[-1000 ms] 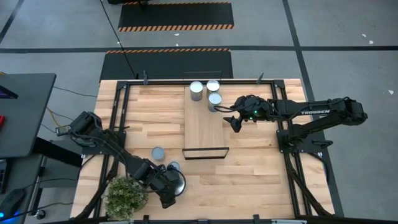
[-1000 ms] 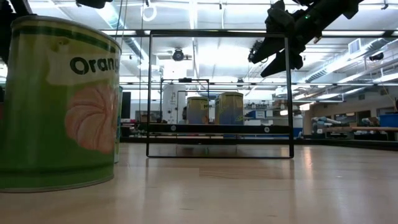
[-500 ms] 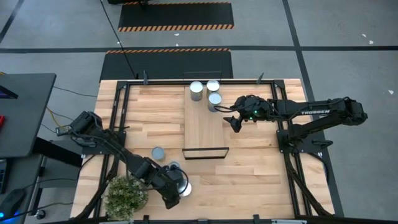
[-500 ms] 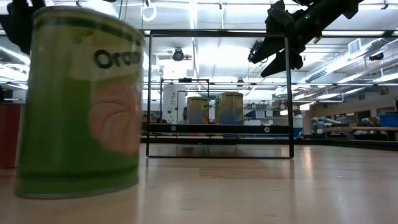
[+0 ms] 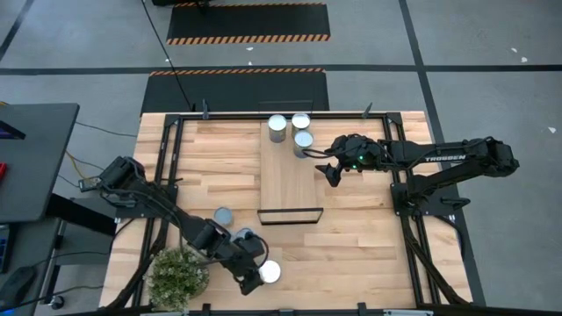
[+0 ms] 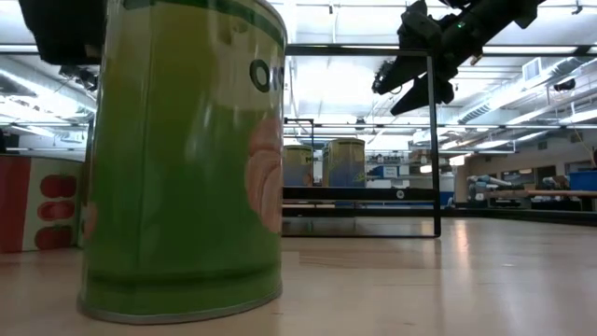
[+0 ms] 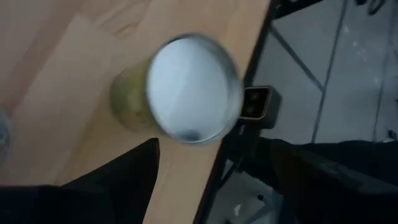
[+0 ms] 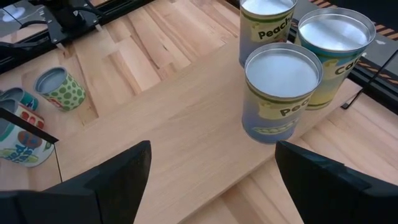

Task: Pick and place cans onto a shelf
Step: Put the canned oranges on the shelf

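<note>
A green-sided can with a white top (image 5: pixel 270 271) stands on the table near its front edge. It fills the left of the low view (image 6: pixel 182 159) and lies just beyond my left gripper's fingertips in the left wrist view (image 7: pixel 189 87). My left gripper (image 5: pixel 253 272) is open beside it, on its left. My right gripper (image 5: pixel 332 172) is open and empty, in the air above the right edge of the shelf (image 5: pixel 288 175). Three cans (image 8: pixel 283 93) stand on the shelf's far end. Two more cans (image 5: pixel 223 215) (image 5: pixel 245 234) stand on the table, left of the shelf's black frame (image 5: pixel 290 213). My left gripper's fingers (image 7: pixel 127 180) stand wide apart just behind the green can. I cannot tell whether a finger touches its side (image 7: pixel 127 102). The can's base rests on the table (image 6: pixel 177 308).
A bushy potted plant (image 5: pixel 178 276) stands at the front left corner, close to my left arm. A red-and-white can (image 6: pixel 42 201) shows behind the green can in the low view. The table's front edge and its black frame rail (image 7: pixel 252 109) lie right in front of the green can.
My left gripper has gone toward the table's right and near edges. The green can, first hidden under the gripper, has slid along the table the same way. It now stands in the open, closer to the front edge and the low camera.
</note>
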Controlling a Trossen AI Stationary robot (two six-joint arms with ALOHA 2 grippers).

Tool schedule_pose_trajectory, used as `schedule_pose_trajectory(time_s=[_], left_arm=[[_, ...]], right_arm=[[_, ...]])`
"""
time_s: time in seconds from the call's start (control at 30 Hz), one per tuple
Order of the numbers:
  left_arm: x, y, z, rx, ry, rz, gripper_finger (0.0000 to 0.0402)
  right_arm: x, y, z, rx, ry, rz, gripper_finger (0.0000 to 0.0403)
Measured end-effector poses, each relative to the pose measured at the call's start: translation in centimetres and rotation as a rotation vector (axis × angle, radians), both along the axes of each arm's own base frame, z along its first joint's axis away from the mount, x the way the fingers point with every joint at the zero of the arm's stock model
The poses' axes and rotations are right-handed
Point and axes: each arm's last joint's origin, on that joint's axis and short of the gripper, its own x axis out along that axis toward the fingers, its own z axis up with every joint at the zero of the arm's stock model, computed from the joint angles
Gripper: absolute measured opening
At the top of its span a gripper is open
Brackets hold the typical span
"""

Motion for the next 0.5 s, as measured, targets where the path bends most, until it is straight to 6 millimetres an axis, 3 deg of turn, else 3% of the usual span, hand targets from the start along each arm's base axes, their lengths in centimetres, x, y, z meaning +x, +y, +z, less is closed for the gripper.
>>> schedule_pose_trajectory(time_s=[0.5], left_arm=[[-0.7,1.1,-1.0,0.097,0.129,0.013,0.0316]], right_arm=[[0.0,0.0,0.0,0.000,-0.001,0.000,0.0350]])
